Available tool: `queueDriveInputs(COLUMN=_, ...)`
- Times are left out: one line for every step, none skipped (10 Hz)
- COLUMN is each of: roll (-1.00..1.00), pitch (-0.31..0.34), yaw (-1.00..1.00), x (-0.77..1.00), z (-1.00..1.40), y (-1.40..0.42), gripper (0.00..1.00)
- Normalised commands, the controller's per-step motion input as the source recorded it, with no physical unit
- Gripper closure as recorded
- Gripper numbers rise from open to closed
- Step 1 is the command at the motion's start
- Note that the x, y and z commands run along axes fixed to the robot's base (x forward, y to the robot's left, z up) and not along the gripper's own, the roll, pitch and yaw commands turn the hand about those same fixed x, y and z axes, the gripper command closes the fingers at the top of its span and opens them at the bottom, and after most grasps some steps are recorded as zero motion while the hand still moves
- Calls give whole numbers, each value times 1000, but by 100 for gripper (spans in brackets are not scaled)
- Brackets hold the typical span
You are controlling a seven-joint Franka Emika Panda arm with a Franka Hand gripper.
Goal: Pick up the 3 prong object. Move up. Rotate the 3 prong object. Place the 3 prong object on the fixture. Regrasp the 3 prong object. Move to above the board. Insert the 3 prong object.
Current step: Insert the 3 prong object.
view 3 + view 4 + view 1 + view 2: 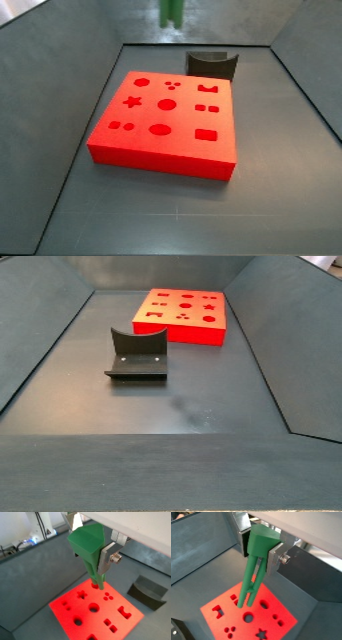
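The green 3 prong object (pixel 85 539) hangs upright in my gripper (pixel 90 562), whose silver fingers (pixel 107 558) are shut on its thick wedge-shaped head. Its thin prongs (pixel 250 587) point down, well above the red board (pixel 286 618) with its cut-out holes. In a side view only the prong tips (pixel 171 12) show at the upper edge, high behind the board (pixel 147 142). The dark fixture (pixel 211 63) stands on the floor behind the board, with nothing on it. A side view shows the fixture (pixel 138 354) and the board (pixel 187 328) without the gripper.
Grey sloped walls (pixel 40 346) enclose the dark floor on all sides. In a wrist view the fixture (pixel 148 589) sits beside the board (pixel 63 609), a short gap from its edge.
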Motion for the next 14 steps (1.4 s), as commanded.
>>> queueDriveInputs(roll=-500, pitch=54, yaw=0, x=463, z=-29, y=446, gripper=100)
queueDriveInputs(roll=-500, pitch=51, yaw=0, x=446, z=-20, y=454, gripper=100)
queueDriveInputs(roll=-500, pitch=54, yaw=0, x=446, z=-20, y=451, gripper=100)
queueDriveInputs(roll=-500, pitch=96, yaw=0, x=383, z=-100, y=517, gripper=100)
queueDriveInputs(roll=-324, pitch=-17, yaw=14, x=0, z=-43, y=360, gripper=100)
queueDriveInputs(roll=-34, pitch=-27, yaw=0, x=-31, z=0, y=0, gripper=100)
queueDriveInputs(roll=-71, pitch=-87, yaw=0, x=-100, z=-217, y=137, gripper=100)
queueDriveInputs(roll=-500, pitch=-147, yaw=14, x=-83, z=-114, y=706, gripper=100)
queueDriveInputs(roll=-500, pitch=-163, yaw=100, x=-63, z=-120, y=640, gripper=100)
queueDriveInputs(roll=-447, pitch=-197, yaw=260, x=0, z=-211, y=557, gripper=100)
queueDriveInputs(roll=-297, pitch=-211, yaw=529, x=0, z=-377, y=403, gripper=100)
queueDriveInputs(roll=-146, pitch=-229, yaw=820, x=0, z=-514, y=249, gripper=100)
queueDriveInputs(roll=-100, pitch=-220, yaw=917, x=0, z=-603, y=194, gripper=100)
queueDriveInputs(roll=-89, pitch=-204, yaw=951, x=0, z=-637, y=163, gripper=100)
